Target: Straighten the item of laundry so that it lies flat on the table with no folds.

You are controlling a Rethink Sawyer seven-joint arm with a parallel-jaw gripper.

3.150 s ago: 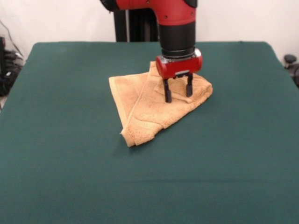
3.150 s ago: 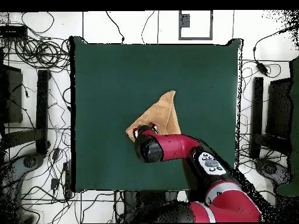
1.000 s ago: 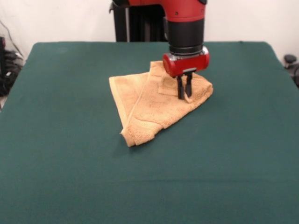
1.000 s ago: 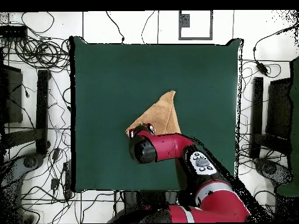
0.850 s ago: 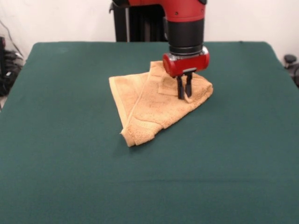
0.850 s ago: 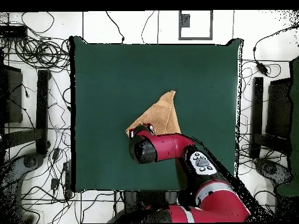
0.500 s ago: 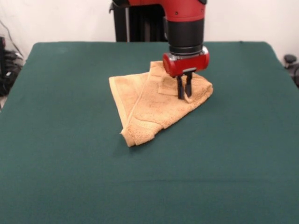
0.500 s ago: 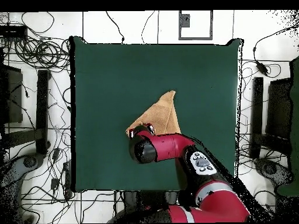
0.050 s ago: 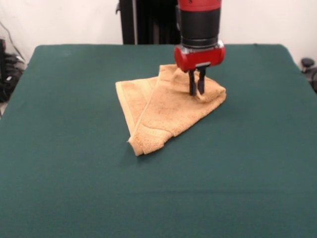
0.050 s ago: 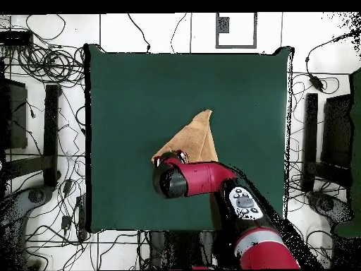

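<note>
Gripper: the gripper hangs straight down from the red and black arm, its two dark fingers drawn close together and pinching a raised fold of cloth between their tips.
Grip: closed on the towel, near the towel's right-hand corner as the front camera sees it; the cloth under the tips is puckered up into a small ridge.
Towel: the tan-orange towel lies folded over itself in a rough triangle, not flat. Most of it spreads out to the left of and nearer the front camera than the gripper.
Folds: one layer lies over another, with a long fold edge running from the towel's back edge, left of the gripper, down to a thick rolled corner, the part of the towel farthest from the gripper. A second flap sticks out to the left of that edge.
Table: the green table carries the towel, with wide bare cloth on every side of the gripper.
From above: the arm's wrist covers the gripper and the gripped corner; the towel shows as a pointed wedge reaching away from the wrist toward the far side of the table.
Surroundings: cables lie on the floor beyond the table's edges, well away from the gripper.
</note>
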